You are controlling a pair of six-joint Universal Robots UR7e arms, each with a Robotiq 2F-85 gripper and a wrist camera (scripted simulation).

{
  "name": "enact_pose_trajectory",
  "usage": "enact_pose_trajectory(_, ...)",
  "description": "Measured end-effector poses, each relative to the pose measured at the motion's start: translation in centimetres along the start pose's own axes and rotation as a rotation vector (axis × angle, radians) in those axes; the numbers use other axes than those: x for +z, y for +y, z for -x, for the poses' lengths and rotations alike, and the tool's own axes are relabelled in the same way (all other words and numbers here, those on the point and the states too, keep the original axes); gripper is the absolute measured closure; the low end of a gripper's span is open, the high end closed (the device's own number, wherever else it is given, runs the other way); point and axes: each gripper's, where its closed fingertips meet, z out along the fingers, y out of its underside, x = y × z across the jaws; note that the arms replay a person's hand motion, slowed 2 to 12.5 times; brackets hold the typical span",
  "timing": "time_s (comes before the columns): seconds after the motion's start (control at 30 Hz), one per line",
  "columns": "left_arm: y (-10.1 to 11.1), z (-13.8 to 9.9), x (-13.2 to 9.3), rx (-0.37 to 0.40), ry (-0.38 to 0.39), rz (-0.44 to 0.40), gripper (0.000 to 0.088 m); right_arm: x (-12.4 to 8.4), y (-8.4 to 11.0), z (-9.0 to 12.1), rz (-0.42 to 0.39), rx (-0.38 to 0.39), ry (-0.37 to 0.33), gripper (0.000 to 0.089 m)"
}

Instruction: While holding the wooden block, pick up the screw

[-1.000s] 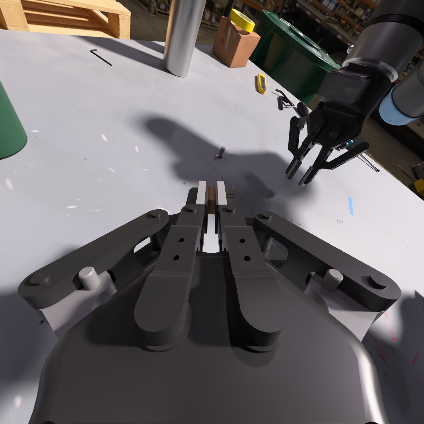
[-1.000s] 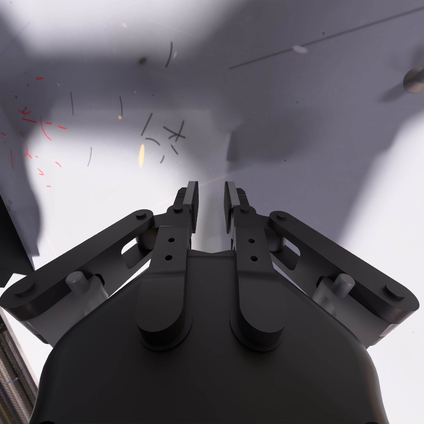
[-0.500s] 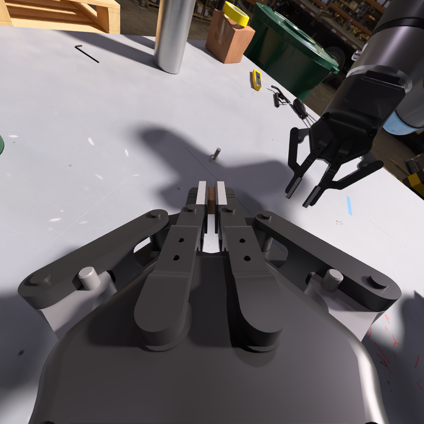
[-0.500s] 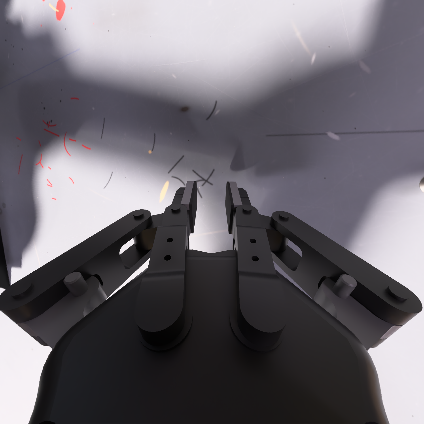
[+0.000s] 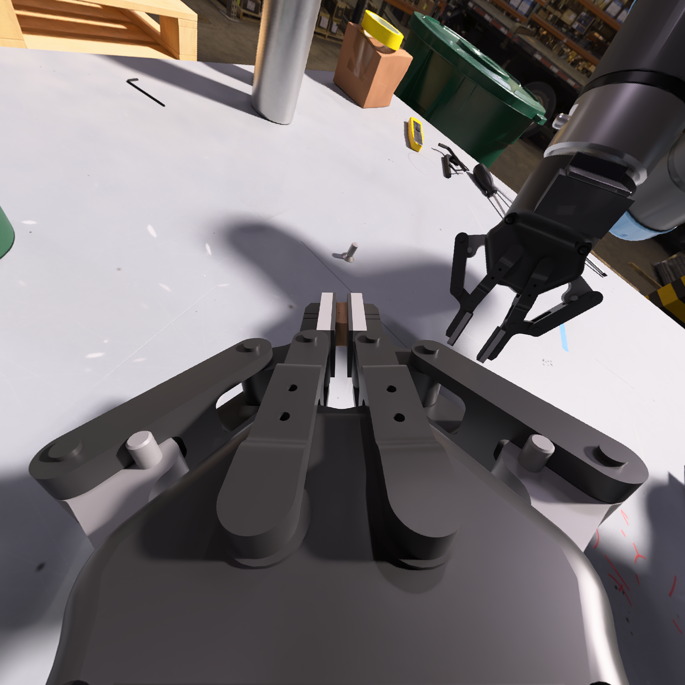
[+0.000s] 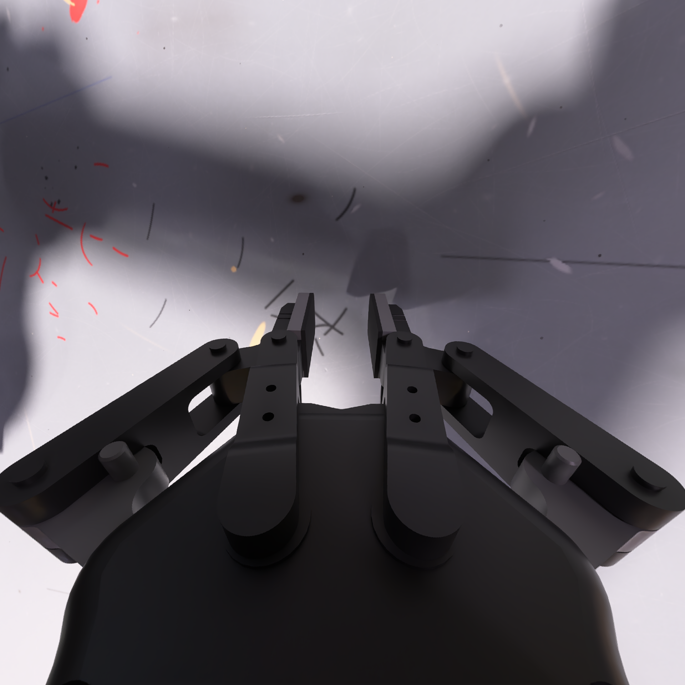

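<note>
In the left wrist view my left gripper [image 5: 341, 310] is shut on a small brown wooden block [image 5: 341, 321], held above the grey table [image 5: 148, 192]. A small grey screw [image 5: 350, 252] stands head-down on the table, ahead of the block. My right gripper [image 5: 470, 344] hangs to the right, open and empty, its fingertips pointing down just above the table, right of the screw and nearer to me. In the right wrist view the right gripper [image 6: 341, 315] is open over bare table with pen marks; the screw is out of that view.
At the far edge stand a metal cylinder [image 5: 280, 59], a brown box [image 5: 370, 74] with a yellow tape roll [image 5: 381, 24], a green bin [image 5: 467, 85] and a wooden pallet [image 5: 100, 26]. A hex key [image 5: 145, 92], a yellow utility knife [image 5: 416, 133] and a screwdriver [image 5: 485, 181] lie on the table.
My right gripper has moved down and toward the near side, away from the screw, which has left the right wrist view. The left gripper keeps hold of the block.
</note>
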Motion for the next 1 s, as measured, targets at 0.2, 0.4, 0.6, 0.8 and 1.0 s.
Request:
enact_pose_trajectory(0.2, 0.0, 0.0, -0.1, 0.000, 0.001, -0.002, 0.0832, 0.2, 0.3, -0.6, 0.016, 0.012, 0.023, 0.0597)
enact_pose_trajectory(0.4, 0.1, 0.0, -0.1, -0.005, 0.003, -0.003, 0.0832, 0.0, 0.3, -1.1, 0.007, 0.022, 0.050, 0.0545)
enact_pose_trajectory(0.6, 0.2, 0.0, 0.1, -0.007, 0.005, 0.003, 0.0832, -0.4, 0.3, -1.3, -0.016, 0.035, 0.047, 0.0532)
enact_pose_trajectory(0.8, 0.3, -0.1, 0.2, -0.008, 0.007, 0.006, 0.0832, -0.2, 0.8, -1.5, -0.019, 0.054, 0.040, 0.0533)
enact_pose_trajectory(1.0, 0.5, -0.1, 0.3, -0.011, 0.008, 0.010, 0.0832, -0.1, 0.8, -2.2, -0.071, 0.083, 0.037, 0.0535)
